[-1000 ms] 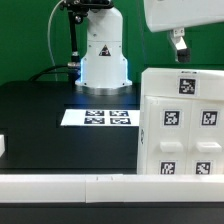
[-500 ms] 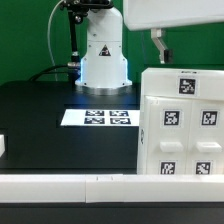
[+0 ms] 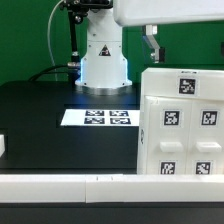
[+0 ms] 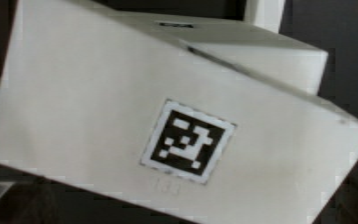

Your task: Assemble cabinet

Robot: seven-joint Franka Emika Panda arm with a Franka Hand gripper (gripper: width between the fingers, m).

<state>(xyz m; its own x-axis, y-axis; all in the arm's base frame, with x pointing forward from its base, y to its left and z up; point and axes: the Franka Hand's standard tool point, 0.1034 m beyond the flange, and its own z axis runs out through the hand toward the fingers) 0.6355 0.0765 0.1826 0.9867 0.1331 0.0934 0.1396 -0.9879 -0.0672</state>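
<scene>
White rail (image 3: pixel 60 187) runs along the near table edge, and at the exterior view's far left a small white block (image 3: pixel 3 146) is cut off by the frame, so I cannot say what it is. Dark tabletop (image 3: pixel 35 115) lies bare between that block and the marker board (image 3: pixel 99 118), which lies flat in front of my base (image 3: pixel 103 55). Further right, one finger (image 3: pixel 151 44) of my claw (image 3: pixel 152 46) shows below the white housing; the claw is spread. It hangs above the cabinet's top edge, apart from it. The cabinet (image 3: pixel 183 125) stands at the exterior view's right, its far side cropped. From my wrist, one tilted white panel with a single tag (image 4: pixel 190 138) fills nearly everything, slightly blurred, with another white part behind it and dark areas around.
</scene>
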